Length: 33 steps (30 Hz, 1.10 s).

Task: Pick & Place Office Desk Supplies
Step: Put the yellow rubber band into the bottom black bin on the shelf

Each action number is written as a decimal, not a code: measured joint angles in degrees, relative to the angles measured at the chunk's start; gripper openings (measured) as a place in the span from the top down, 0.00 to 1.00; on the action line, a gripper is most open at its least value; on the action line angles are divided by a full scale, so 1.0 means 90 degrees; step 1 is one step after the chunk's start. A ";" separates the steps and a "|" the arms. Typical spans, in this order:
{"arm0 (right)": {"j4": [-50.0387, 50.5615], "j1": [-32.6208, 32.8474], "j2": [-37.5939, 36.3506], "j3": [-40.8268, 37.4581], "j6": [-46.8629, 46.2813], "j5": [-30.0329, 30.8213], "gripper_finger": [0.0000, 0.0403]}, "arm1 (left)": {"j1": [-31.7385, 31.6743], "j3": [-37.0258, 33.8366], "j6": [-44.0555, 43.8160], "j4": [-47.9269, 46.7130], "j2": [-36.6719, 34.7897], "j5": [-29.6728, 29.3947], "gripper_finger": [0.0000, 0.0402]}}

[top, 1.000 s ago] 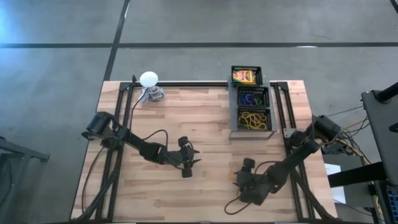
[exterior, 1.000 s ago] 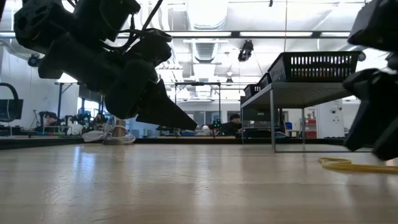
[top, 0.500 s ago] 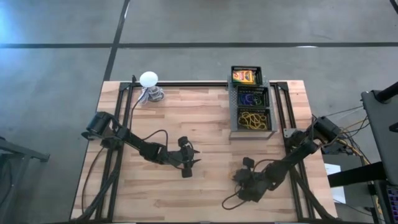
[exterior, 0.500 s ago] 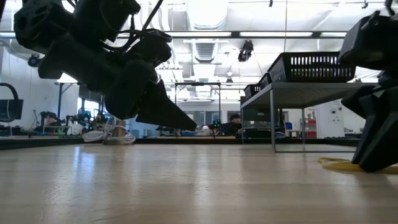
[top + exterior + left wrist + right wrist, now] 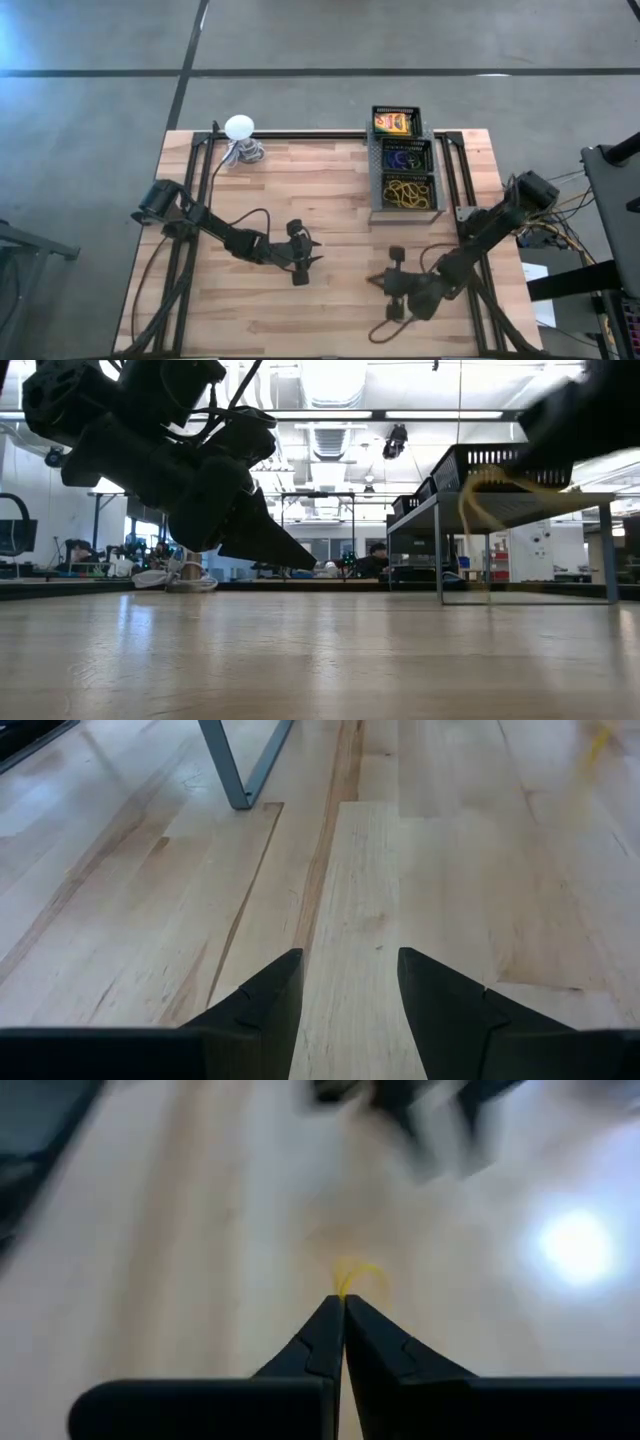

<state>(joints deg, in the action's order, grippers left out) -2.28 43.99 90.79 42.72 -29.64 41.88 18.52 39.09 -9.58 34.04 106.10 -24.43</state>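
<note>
The left gripper (image 5: 309, 251) waits with fingers apart, well left of the tray (image 5: 404, 205). The right gripper (image 5: 342, 1302) pinches a yellow rubber band (image 5: 358, 1275) below the tray. Next, carry it up into the tray's band box.

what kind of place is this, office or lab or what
Probably a robotics lab or workshop: a wooden table on a concrete floor, strip lights overhead, and benches with people seated behind.

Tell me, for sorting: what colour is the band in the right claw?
Yellow rubber band; right wrist view shows it best.
</note>
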 joint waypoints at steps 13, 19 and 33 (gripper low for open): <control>-0.0440 -0.0352 -0.2601 0.0005 0.3347 0.2978 0.98 | -0.0002 0.0000 0.0013 -0.0004 0.0000 0.0000 0.58; 0.0411 -0.0872 -0.3573 0.0005 0.3632 0.2993 0.98 | -0.0002 0.0000 0.0012 -0.0006 0.0000 0.0000 0.58; 0.4038 -0.1421 -0.4620 -0.0304 0.0760 0.2664 0.98 | -0.0002 0.0000 0.0012 -0.0053 0.0000 0.0000 0.58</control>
<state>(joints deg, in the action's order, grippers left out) 34.06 31.20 49.21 39.98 -22.80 65.86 18.50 39.09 -9.47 33.56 106.10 -24.43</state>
